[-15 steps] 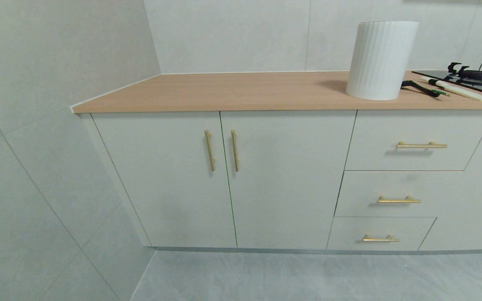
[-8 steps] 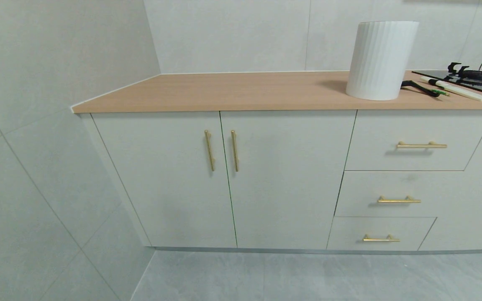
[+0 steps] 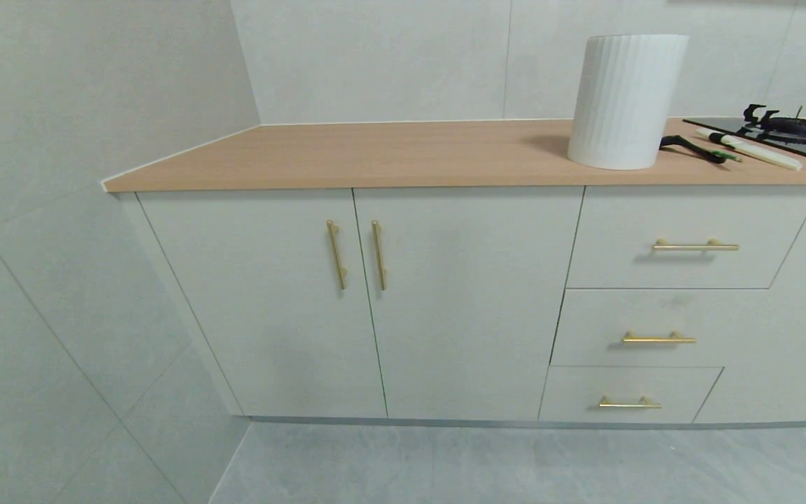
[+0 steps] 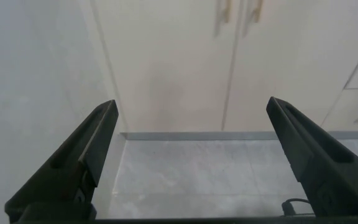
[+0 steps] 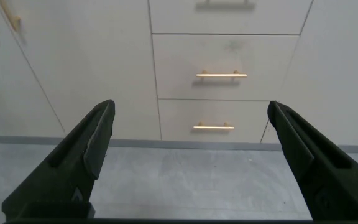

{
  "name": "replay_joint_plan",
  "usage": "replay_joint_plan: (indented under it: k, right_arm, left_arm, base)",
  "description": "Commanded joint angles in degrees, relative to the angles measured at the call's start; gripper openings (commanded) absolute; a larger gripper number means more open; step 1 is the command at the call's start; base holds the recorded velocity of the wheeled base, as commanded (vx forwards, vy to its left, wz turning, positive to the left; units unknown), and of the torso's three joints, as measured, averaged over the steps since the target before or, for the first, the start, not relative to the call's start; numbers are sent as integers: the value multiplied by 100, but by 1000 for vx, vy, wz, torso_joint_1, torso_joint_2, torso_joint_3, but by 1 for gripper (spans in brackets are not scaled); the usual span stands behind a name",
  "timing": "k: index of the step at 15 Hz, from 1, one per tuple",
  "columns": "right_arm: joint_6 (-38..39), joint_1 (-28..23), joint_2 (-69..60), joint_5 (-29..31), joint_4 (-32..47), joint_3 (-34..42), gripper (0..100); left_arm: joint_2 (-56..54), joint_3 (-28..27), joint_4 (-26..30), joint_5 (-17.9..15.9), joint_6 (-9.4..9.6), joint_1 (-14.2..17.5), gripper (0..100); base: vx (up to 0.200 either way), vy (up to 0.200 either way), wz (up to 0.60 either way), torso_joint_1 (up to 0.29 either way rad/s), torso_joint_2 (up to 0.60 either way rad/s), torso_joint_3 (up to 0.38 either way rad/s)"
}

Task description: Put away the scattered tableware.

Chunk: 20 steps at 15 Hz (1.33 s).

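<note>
Tableware: a black-handled utensil [image 3: 690, 148] and a long cream utensil [image 3: 753, 149] are seen lying flat on the wooden counter [image 3: 375, 154], just right of the white ribbed container [image 3: 625, 101]. The black one lies nearest the container's base; the cream one lies farther right. A small green piece [image 3: 728, 155] is noted between the two; what it belongs to cannot be told.

Container is upright, tall and cylindrical. A black hob [image 3: 795, 129] is set farther right of it, behind the utensils.

Below and left of the container, two cabinet doors [image 3: 256, 301] are shut, with paired gold handles [image 3: 336, 254]. Directly below it, three drawers [image 3: 683, 238] are stacked, all shut.

Left claw [image 4: 191, 104] is released, its fingers spread wide. In the left wrist view it is held low before the doors, well below and left of the container, with grey floor [image 4: 197, 180] and plinth beyond it.

Right claw [image 5: 190, 104] is likewise released and spread. It is held low before the two lower drawers, well below the container.

The counter top is taken in by the head view, and the cabinet foot by the wrist views.
</note>
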<state>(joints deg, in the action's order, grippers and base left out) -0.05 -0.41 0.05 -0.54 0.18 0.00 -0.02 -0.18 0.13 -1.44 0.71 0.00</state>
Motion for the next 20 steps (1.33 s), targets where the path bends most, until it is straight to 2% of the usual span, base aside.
replay_joint_plan:
  k: [1,11,20]
  right_arm:
    - [-4,-2,13,1,-1,0,100]
    - [5,-2,13,1,-1,0,100]
    - [14,-2,13,1,-1,0,100]
  left_arm:
    - [2,1,4,3,0,0,100]
    - [2,1,4,3,-9,0,100]
    - [2,1,4,3,-27,0,100]
  base:
    - [0,-200,0,-7,-7,-2]
    - [0,-200,0,4,3,3]
    - [0,0,0,0,0,0]
